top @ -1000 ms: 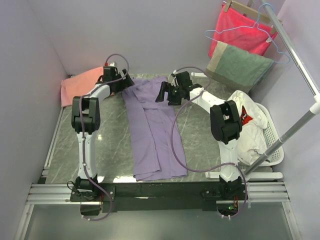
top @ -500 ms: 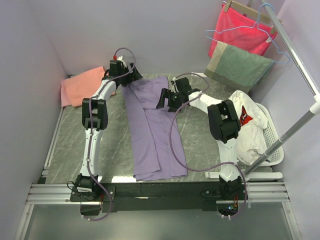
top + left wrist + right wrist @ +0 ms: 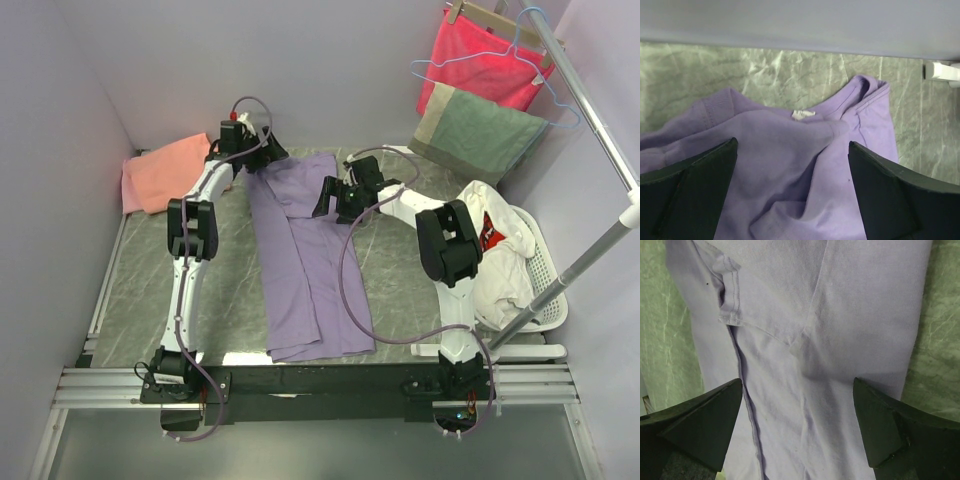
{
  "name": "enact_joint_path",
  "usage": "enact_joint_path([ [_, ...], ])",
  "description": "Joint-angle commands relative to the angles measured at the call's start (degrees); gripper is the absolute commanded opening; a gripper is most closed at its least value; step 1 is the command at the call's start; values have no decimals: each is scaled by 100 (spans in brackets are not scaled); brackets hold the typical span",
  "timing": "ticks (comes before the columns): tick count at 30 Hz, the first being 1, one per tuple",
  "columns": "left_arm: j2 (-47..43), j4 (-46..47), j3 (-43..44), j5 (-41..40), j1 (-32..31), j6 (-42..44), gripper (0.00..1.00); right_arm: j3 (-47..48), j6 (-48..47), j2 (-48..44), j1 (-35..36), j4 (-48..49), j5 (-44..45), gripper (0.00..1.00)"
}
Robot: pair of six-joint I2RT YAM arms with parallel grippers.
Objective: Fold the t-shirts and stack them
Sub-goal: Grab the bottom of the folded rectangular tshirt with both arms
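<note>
Lavender t-shirt (image 3: pixel 300 250) lies as a long strip down the table (image 3: pixel 400 270), sleeves seemingly tucked in — left gripper (image 3: pixel 264 154) and right gripper (image 3: pixel 332 195) both gape empty over its collar end; next move calls for pinching both corners, then folding crosswise.

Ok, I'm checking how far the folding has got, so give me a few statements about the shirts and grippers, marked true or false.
1. The lavender t-shirt lies as a long narrow strip on the table. True.
2. The left gripper is shut on the collar. False: its jaws stand open over the collar end, holding nothing.
3. The salmon-pink t-shirt is stacked on the lavender one. False: it lies apart, at the far left corner.
4. The right gripper is open over the lavender t-shirt. True.
5. The grey-green towel lies flat on the table. False: it hangs at the far right.
</note>
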Motion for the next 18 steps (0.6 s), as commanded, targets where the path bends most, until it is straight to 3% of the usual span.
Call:
enact_joint_path([
  [1, 410, -231, 397, 354, -141, -31, 99, -317, 64, -165, 0, -119, 238, 98],
  [7, 622, 5, 266, 574, -334, -110, 99, -423, 47, -315, 0, -119, 230, 98],
  [11, 868, 224, 661, 855, -466, -364, 100, -598, 11, -455, 0, -110, 291, 98],
  [18, 605, 419, 503, 541, -546, -400, 100, -801, -129, -719, 0, -93, 344, 98],
])
